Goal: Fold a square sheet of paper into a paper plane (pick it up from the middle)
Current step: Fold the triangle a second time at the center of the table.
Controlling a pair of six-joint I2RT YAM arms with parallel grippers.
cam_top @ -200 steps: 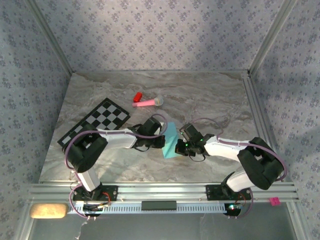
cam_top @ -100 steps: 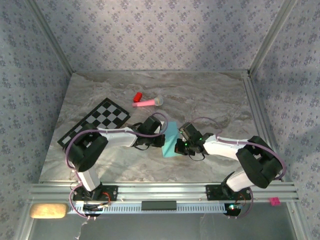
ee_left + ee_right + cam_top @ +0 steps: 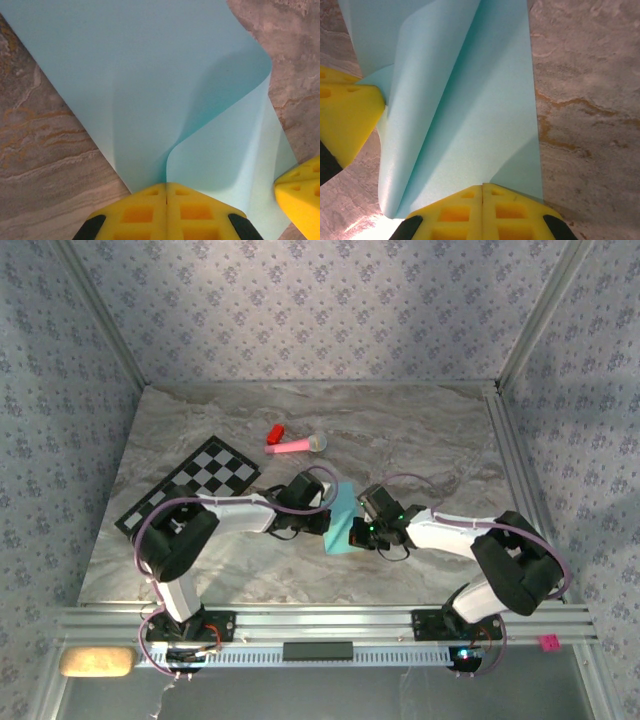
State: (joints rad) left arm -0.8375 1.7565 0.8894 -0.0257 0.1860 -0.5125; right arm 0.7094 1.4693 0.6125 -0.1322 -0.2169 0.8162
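Top external view, Sam: what is the tabletop (image 3: 430, 440) looking like?

Grey marble pattern with pale veins, Jo. Wallpaper (image 3: 300, 310) with small blue sprigs is closing it in on three sides, and a ribbed metal rail (image 3: 320, 620) is running along the near edge.

What is lying on it?

A checkered mat (image 3: 205, 475) is sitting far left, its near corner slipping under the left arm. A pink stick toy (image 3: 292, 446) and a small red piece (image 3: 274, 432) are lying just beyond it, close together.

And the square sheet of paper (image 3: 342, 520)?

It is sitting mid-tabletop between the two wrists, light blue, bowing up into a curl in the left wrist view. The left gripper (image 3: 166, 187) is pinching one edge, its yellow jaws pressed together on the paper. The right gripper (image 3: 483, 187) is shut on top of the flat part of the sheet.

Anything readable?

A pink tag (image 3: 548, 642) is hanging on the rail at the right, too small to read.

What is hiding?

The pinched edge is vanishing between the jaws, and I cannot tell whether the sheet is touching the marble.
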